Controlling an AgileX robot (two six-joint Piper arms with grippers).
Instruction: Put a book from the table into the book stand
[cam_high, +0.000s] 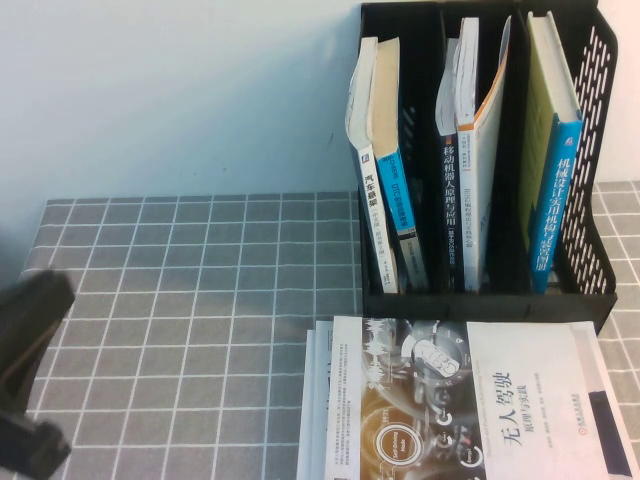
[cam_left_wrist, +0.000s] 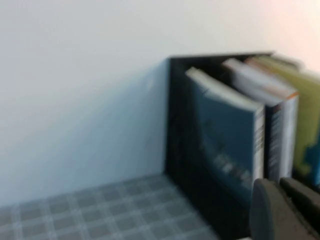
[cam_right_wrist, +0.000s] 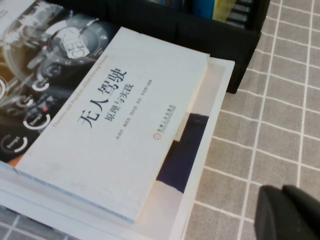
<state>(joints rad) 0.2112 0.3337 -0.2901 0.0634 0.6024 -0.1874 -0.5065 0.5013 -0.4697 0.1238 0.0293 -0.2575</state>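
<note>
Books (cam_high: 470, 400) stacked flat, stand (cam_high: 480, 290) holding five, left gripper (cam_left_wrist: 285, 210) near stand, right gripper (cam_right_wrist: 287, 212) beside stack

My counter (cam_high: 180, 300) wears grey checks with white lines; the stand (cam_high: 590, 150) is black; the top book (cam_high: 480, 400) shows white, brown and black.

The top book (cam_right_wrist: 115, 115) on the table reads "无人驾驶" (subtitle "原理与实践"); a blue spine (cam_high: 568, 200) reads "机械设计实用机构".

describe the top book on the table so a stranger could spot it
Find the black stand at the table's back right. A stack of books lies flat in front of it. The top book has a half white, half dark cover, unlike the white and navy one beneath.
</note>
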